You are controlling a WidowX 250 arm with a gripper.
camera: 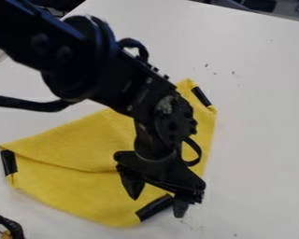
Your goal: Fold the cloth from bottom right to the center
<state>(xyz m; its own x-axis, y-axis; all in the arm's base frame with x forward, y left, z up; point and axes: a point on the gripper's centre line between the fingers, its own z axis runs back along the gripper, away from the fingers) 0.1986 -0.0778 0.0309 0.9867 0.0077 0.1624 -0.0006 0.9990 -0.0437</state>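
The yellow cloth (71,144) lies on the white surface (258,116) from the middle toward 8 o'clock, with black-taped corners at its 9, 1 and 5 o'clock, and a crease running inward from the 9 o'clock corner. The end effector (157,207) hangs over its 5 o'clock edge, spread wide, the corner tape (153,208) between its tips but not visibly clamped.
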